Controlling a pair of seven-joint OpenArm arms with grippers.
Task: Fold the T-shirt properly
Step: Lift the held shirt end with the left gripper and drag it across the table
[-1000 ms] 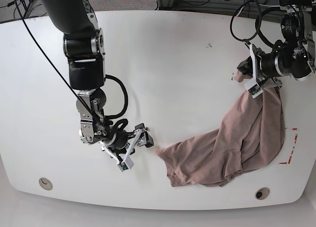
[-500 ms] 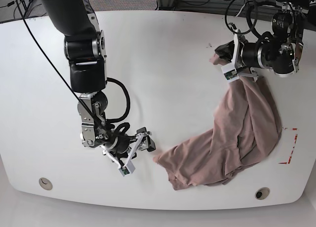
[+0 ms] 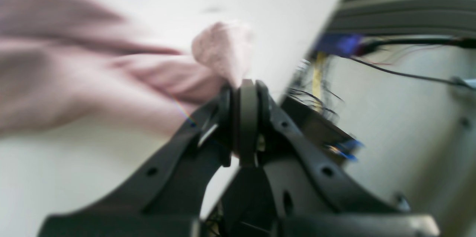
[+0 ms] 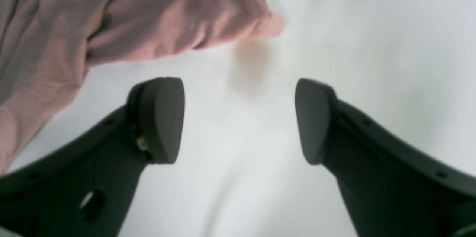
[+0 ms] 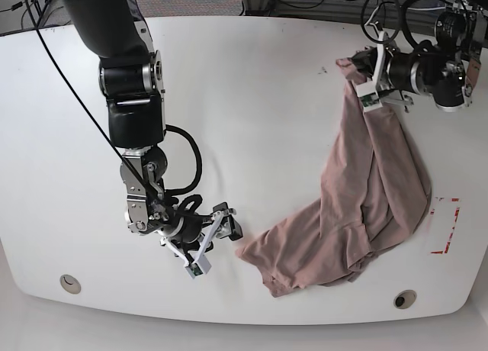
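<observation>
1. Gripping a bunched corner, the left gripper (image 5: 364,70) has carried the T-shirt (image 5: 366,206) higher and farther back than before.
2. One T-shirt trails below it; the right gripper (image 5: 216,240) gapes empty just beside the hem.

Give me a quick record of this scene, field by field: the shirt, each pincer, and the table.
shirt: pink-brown T-shirt, bunched and wrinkled, one end lifted toward the far edge, the rest lying on the table
left pincer: shut on a fold of the T-shirt
right pincer: open, empty, low over the table just short of the T-shirt's near corner
table: white table, red tape marks near its right edge
fold: not yet done
</observation>
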